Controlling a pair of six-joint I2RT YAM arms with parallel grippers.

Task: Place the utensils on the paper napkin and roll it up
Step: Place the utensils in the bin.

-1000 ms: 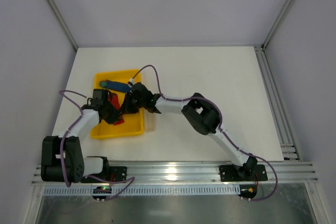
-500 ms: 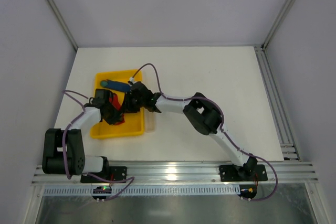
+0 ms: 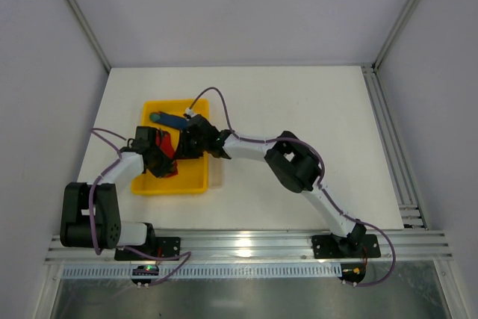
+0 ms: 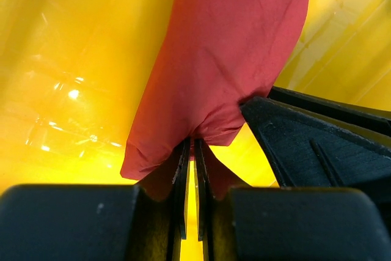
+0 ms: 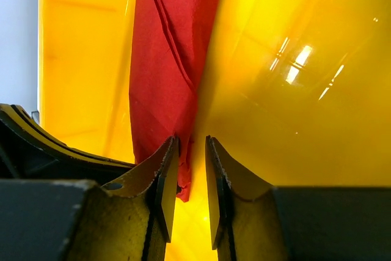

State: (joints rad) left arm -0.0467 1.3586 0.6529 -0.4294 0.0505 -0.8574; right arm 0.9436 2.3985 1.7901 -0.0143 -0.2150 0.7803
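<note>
White table (image 3: 314,110) | napkin (image 4: 226,59) in tray (image 3: 190,178) | left gripper (image 4: 189,151) pinches one end, likely anchoring it | right gripper (image 5: 190,169) slightly parted beside it at same end

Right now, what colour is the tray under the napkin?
Bright yellow; the tray shows best in the right wrist view.

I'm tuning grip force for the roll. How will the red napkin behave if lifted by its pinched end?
The paper napkin looks thin and creased, so it will likely sag rather than stay straight. Pinched flat in the left gripper, it probably weighs little and needs only light force. Its loose folds may unroll over the yellow tray.
</note>
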